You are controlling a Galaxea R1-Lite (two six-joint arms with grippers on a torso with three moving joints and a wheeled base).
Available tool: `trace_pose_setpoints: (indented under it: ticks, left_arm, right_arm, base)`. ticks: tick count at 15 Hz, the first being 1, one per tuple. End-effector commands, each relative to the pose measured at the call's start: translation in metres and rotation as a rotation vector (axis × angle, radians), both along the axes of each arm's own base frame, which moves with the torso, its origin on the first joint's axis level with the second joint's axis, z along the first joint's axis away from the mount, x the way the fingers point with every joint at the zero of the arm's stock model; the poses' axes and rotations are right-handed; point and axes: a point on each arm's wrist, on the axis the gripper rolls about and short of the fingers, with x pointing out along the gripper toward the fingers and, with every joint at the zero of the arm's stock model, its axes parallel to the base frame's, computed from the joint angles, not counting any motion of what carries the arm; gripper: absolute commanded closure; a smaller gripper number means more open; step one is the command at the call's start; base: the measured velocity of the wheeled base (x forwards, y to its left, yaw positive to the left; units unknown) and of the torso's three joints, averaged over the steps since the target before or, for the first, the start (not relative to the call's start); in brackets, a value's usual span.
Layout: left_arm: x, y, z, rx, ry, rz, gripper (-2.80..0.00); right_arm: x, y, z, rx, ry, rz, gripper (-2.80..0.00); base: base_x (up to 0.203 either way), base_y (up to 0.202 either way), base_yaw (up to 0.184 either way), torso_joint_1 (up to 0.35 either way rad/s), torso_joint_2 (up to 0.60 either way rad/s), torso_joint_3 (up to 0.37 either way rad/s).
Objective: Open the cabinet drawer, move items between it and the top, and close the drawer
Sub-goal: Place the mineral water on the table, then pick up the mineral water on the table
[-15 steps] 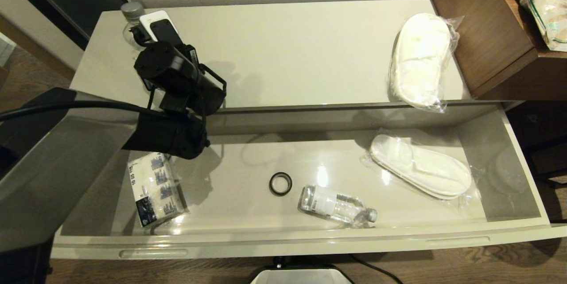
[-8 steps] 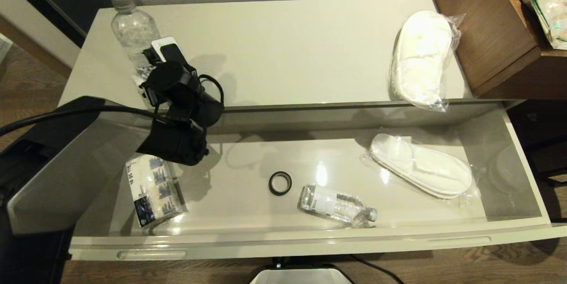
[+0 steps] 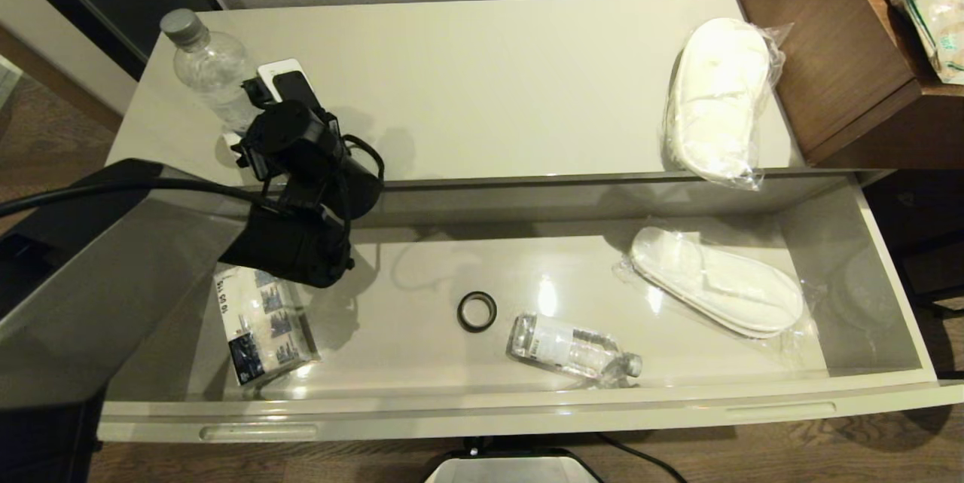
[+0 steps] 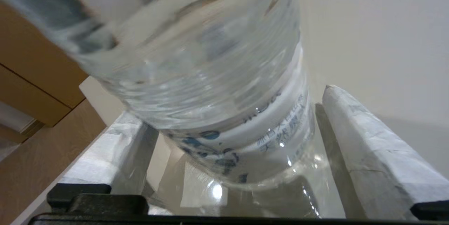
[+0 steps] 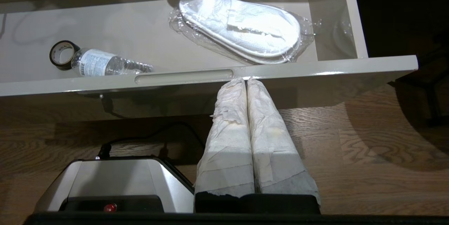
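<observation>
- We see the cabinet drawer (image 3: 527,411) pulled fully out beneath the top (image 3: 482,84), its long front panel nearest the camera with a recessed handle slot near each end.
- The top is a wide glossy cream surface; a brown wooden unit (image 3: 836,53) stands against its right end.
- On the top's right end lies one wrapped slipper pair (image 3: 715,95), its plastic reaching the front edge.
- A second slipper pair (image 3: 715,279) lies in the right part of the drawer, set at an angle.
- Our left arm reaches over the drawer's left end to the top's left corner, where the left end effector (image 4: 231,140) has its fingers (image 4: 364,140) spread on either side of the upright water bottle (image 3: 207,68); in the left wrist view we see a gap beside the bottle at the one finger, so it stands on the top unpinched.
- A white-and-blue tissue pack (image 3: 263,321) lies at the drawer's left end, partly under the arm.
- A second water bottle (image 3: 572,351) lies on its side near the drawer's middle, close to the front panel.
- A small black ring (image 3: 477,311) sits just to the left of that bottle.
- The right end effector (image 5: 247,88) hangs low in front of the drawer panel, its two fingers pressed together on nothing.
</observation>
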Motion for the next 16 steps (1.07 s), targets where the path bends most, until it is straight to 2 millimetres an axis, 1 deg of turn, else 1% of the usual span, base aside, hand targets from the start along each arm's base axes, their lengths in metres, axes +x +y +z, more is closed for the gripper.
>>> trace_pose_setpoints:
  ticks: [1, 4, 6, 7, 8, 11, 12, 14, 16]
  left_arm:
    - [-0.017, -0.001, 0.012, -0.007, -0.01, -0.011, -2.8]
    - [-0.045, -0.011, 0.012, 0.013, 0.036, -0.064, -2.8]
    - [-0.068, -0.017, 0.014, 0.034, 0.07, -0.1, -2.8]
    - [-0.075, -0.02, 0.015, 0.044, 0.082, -0.114, -2.8]
    - [-0.082, -0.02, 0.016, 0.057, 0.096, -0.123, -2.8]
    - [-0.113, -0.007, 0.022, 0.168, 0.165, -0.161, -2.8]
    - [-0.122, -0.002, 0.024, 0.215, 0.185, -0.178, 0.0]
    - [-0.139, 0.012, 0.035, 0.28, 0.221, -0.183, 0.0]
    - [-0.162, 0.028, 0.051, 0.323, 0.259, -0.196, 0.0]
  right_arm:
    - [-0.001, 0.0, -0.001, 0.0, -0.013, 0.0, 0.0]
    - [-0.001, 0.0, -0.001, 0.0, -0.013, 0.0, 0.0]
    - [-0.001, 0.0, -0.001, 0.0, -0.013, 0.0, 0.0]
    - [-0.001, 0.0, -0.001, 0.0, -0.013, 0.0, 0.0]
    - [-0.001, 0.0, -0.001, 0.0, -0.013, 0.0, 0.0]
    - [-0.001, 0.0, -0.001, 0.0, -0.013, 0.0, 0.0]
    - [-0.001, 0.0, -0.001, 0.0, -0.013, 0.0, 0.0]
    - [-0.001, 0.0, -0.001, 0.0, -0.013, 0.0, 0.0]
    - [-0.001, 0.0, -0.001, 0.0, -0.013, 0.0, 0.0]
  base:
    - [0.0, 0.0, 0.0, 0.0, 0.0, 0.0]
    - [0.0, 0.0, 0.0, 0.0, 0.0, 0.0]
    - [0.0, 0.0, 0.0, 0.0, 0.0, 0.0]
    - [0.0, 0.0, 0.0, 0.0, 0.0, 0.0]
    - [0.0, 0.0, 0.0, 0.0, 0.0, 0.0]
    - [0.0, 0.0, 0.0, 0.0, 0.0, 0.0]
    - [0.0, 0.0, 0.0, 0.0, 0.0, 0.0]
    - [0.0, 0.0, 0.0, 0.0, 0.0, 0.0]
    - [0.0, 0.0, 0.0, 0.0, 0.0, 0.0]
